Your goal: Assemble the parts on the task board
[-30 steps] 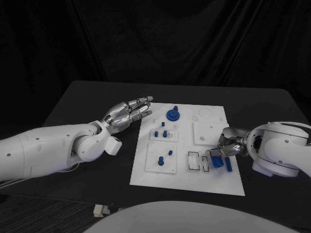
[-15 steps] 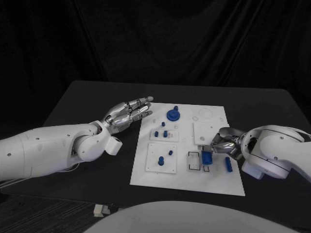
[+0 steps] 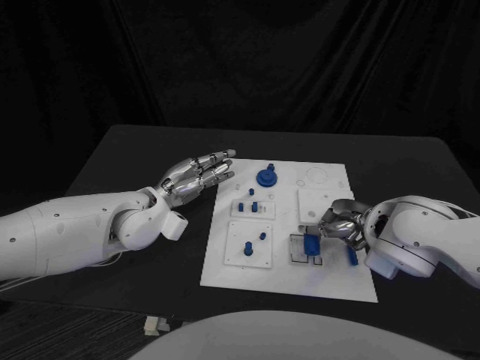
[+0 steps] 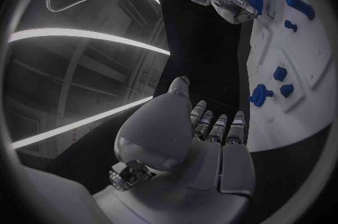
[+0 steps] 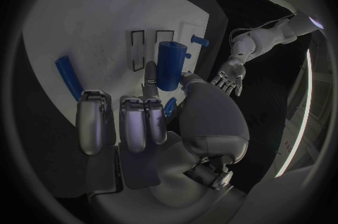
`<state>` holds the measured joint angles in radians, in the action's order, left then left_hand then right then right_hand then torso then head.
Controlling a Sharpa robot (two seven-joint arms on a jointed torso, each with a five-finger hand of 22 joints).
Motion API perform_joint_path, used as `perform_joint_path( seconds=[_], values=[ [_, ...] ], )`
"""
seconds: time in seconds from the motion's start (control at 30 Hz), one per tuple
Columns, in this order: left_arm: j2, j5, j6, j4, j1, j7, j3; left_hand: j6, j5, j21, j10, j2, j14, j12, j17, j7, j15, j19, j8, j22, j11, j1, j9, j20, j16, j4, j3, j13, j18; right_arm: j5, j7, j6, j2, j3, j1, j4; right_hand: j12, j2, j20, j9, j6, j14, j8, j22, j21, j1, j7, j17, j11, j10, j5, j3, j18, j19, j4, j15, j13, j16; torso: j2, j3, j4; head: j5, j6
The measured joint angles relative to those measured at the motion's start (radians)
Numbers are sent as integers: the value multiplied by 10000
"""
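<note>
Black desk [image 3: 121, 161] under dark drapes, white task board [image 3: 294, 281] at its middle, right hand [image 3: 337, 225] pinching a blue cylinder [image 5: 169, 65] in its fingers over the board's outlined slots [image 3: 305, 250], left hand [image 3: 197, 174] hovering beside the board, fingers spread, holding nothing, blue bar [image 3: 352, 255] lying on the board nearby

Glossy white arms [image 3: 67, 229], silver jointed hands [image 3: 200, 173]
</note>
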<state>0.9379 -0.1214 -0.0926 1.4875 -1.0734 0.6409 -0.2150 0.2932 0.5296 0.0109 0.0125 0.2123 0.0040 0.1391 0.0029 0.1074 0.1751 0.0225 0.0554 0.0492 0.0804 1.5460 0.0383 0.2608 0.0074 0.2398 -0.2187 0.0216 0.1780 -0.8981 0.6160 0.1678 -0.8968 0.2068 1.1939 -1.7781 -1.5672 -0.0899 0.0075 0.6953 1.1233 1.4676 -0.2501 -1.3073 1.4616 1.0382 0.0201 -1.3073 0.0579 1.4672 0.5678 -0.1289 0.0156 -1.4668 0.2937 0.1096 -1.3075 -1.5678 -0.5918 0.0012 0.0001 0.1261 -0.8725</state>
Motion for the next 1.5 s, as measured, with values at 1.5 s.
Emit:
perform_joint_path(
  seconds=[1.5],
  values=[
    [-6, -1, -91, -11, 2, -56, 0, 35, -1, 0, 0, 0, 0, 0, 21, 35, 74, 1, -2, 7, 0, 0, -3, 72, 40, -27, 28, -2, -101, -135, 63, -838, 286, 1, -135, 254, 0, 507, 71, 232, -70, -33, 394, -4, -238, -729, 72, 0, -151, 11, -4714, 904, 0, -1, -41, -104, -6, 0, -2, 1, -4, 35, 0]
  ],
)
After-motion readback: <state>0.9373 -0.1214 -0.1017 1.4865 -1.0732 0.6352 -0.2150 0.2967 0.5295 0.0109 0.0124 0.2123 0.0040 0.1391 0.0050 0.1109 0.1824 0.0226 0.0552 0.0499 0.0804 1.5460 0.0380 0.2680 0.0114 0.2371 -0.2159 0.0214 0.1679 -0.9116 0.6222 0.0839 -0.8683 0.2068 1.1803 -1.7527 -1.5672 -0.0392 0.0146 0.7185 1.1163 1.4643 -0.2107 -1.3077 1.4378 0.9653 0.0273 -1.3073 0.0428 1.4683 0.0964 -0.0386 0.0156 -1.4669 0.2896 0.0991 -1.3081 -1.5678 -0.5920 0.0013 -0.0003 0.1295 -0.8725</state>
